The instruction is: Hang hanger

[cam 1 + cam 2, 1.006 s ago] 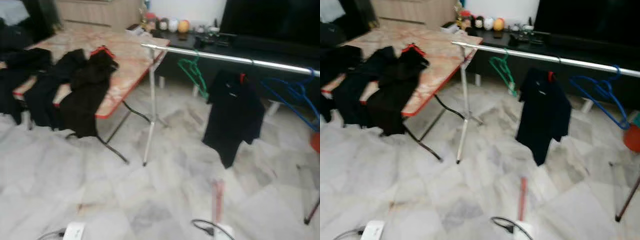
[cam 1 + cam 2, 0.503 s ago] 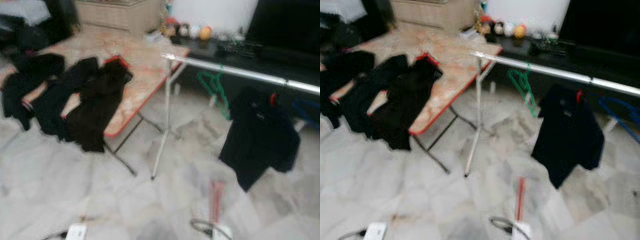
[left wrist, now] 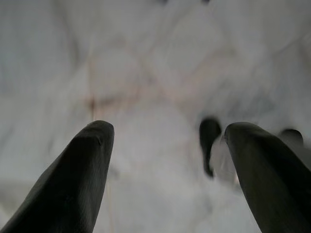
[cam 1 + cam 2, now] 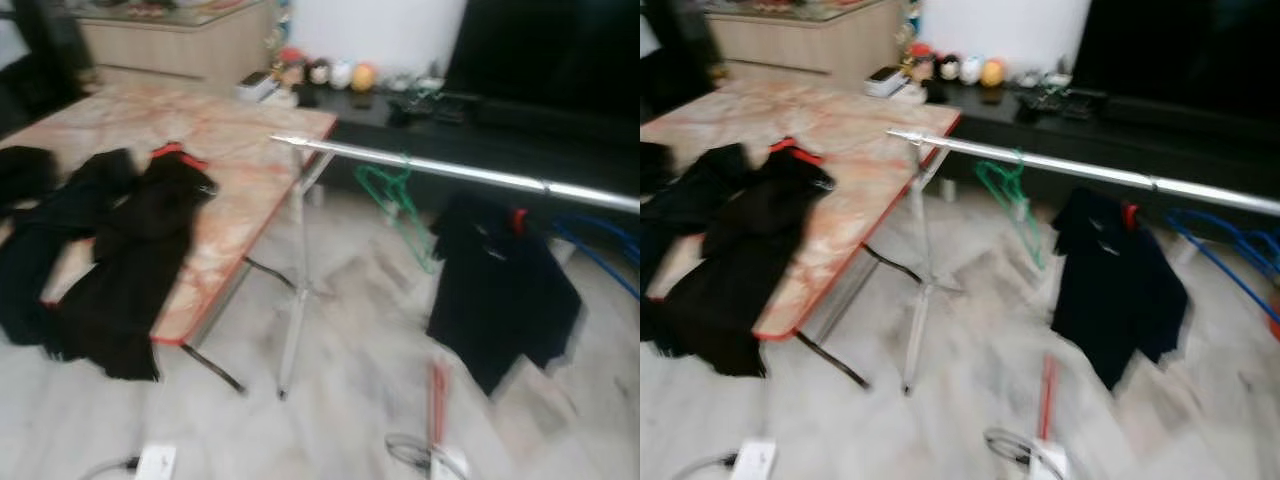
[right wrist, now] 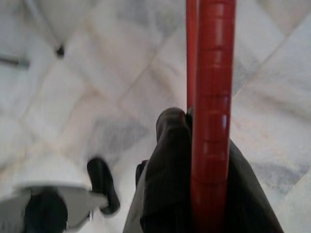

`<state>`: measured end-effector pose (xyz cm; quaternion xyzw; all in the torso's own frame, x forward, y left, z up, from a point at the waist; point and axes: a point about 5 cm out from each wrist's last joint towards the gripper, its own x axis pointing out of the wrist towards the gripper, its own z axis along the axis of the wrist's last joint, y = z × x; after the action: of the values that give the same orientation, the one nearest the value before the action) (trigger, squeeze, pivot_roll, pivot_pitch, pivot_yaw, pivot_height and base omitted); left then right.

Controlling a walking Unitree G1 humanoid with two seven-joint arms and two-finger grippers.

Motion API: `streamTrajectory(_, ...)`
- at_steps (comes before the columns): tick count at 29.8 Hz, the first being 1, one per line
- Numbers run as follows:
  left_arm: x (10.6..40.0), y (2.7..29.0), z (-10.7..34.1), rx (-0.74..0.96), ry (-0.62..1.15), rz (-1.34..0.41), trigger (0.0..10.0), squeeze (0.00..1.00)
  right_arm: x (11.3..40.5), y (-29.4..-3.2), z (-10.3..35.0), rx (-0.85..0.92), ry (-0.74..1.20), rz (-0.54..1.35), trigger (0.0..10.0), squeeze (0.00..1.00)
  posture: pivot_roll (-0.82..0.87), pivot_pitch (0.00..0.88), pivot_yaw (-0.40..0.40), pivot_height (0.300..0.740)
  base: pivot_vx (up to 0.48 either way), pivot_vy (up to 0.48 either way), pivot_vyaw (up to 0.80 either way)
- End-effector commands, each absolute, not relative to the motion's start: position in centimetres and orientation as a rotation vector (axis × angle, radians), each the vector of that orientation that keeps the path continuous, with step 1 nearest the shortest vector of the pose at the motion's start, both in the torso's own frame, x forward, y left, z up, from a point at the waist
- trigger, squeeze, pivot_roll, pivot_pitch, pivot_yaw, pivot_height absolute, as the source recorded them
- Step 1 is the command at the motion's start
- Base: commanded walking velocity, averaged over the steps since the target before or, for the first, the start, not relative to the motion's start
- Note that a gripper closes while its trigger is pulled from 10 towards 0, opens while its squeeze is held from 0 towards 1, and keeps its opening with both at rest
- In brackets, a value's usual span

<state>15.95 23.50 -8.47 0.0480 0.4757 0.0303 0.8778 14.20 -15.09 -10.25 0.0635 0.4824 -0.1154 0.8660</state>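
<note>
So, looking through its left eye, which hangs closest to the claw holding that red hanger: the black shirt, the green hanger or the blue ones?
From the right gripper:
1. Black shirt, on the silver rail just above.
2. Green plastic hanger, farther left.
3. Blue plastic hangers, far right; too close to the green one to call.

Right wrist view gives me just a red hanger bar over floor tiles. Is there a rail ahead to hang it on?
Observer: Yes, a silver rail stands ahead, beside a table.
Operator: Anything on it already?
Observer: A bare green hanger, and a black shirt further to the right.
Operator: Is my left gripper free?
Observer: The left gripper is open, holding nothing, over the floor.
</note>
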Motion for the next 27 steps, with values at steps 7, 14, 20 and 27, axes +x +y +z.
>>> streamTrajectory(7,16.1,22.96,-8.53,0.108,0.99,0.038,10.0,0.0,13.07,-15.95,-10.62,0.136,1.043,-0.294,10.0,0.0,0.01,0.0,0.018,0.74,0.338,0.0,-0.75)
streamTrajectory(14,15.55,22.79,-8.79,0.123,1.005,0.024,10.0,0.0,13.11,-15.97,-10.59,0.14,1.036,-0.298,10.0,0.0,0.01,0.0,0.016,0.74,0.139,0.0,-0.72)
streamTrajectory(20,15.49,22.66,-8.85,0.14,1.009,0.014,10.0,0.0,13.11,-15.99,-10.58,0.141,1.033,-0.298,10.0,0.0,0.01,0.0,0.016,0.74,0.0,0.0,0.0)
streamTrajectory(27,15.62,22.6,-8.82,0.154,1.009,0.011,10.0,0.0,13.11,-16.0,-10.58,0.142,1.03,-0.304,10.0,0.0,0.01,0.0,0.015,0.74,0.0,-0.281,0.0)
